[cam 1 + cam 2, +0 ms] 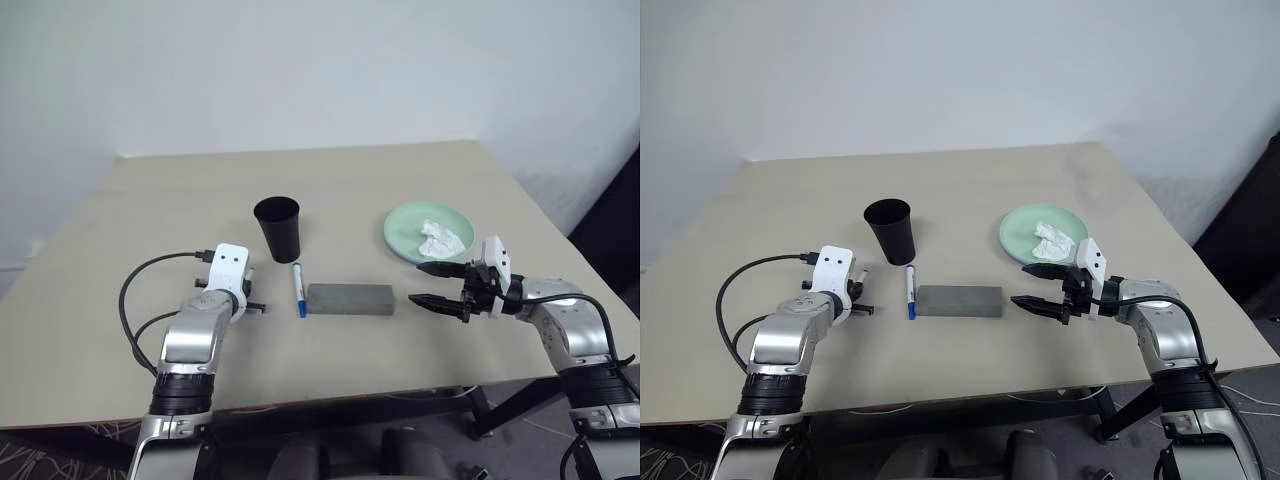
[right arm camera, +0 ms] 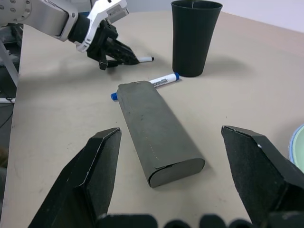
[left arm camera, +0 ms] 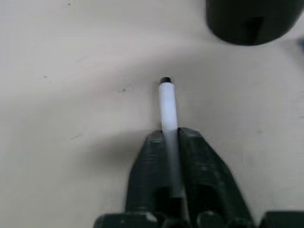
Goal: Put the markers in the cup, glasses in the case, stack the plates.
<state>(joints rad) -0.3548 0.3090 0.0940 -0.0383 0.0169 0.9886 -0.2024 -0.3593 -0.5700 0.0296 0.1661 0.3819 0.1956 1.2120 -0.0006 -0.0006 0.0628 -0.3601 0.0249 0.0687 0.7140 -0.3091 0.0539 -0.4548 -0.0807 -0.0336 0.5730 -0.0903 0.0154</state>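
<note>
My left gripper (image 3: pixel 167 142) is clamped on the dark-tipped marker (image 3: pixel 166 102), low over the table (image 1: pixel 120 210) on my left side; the marker's tip end pokes out past the fingers, pointing twd the black cup (image 1: pixel 277 228). Can't tell if the marker is lifted or touching the tabletop. Cup stands upright near table centre, mouth up. Just beside its base, on the side nearer me, lies the blue-capped marker (image 1: pixel 298 289), flat, blue end twd me. Grey case (image 1: pixel 349 299) lies shut right next to that marker, long side across the table; the two look touching or nearly so, can't tell which. My right gripper (image 1: pixel 426 284) hovers just beyond the case's right end, fingers wide apart, nothing in them, pointing left twd the case. Behind it sits the pale green plate (image 1: pixel 402 228) w/ a crumpled white tissue (image 1: pixel 441 238) in it, well to the right of the cup.
</note>
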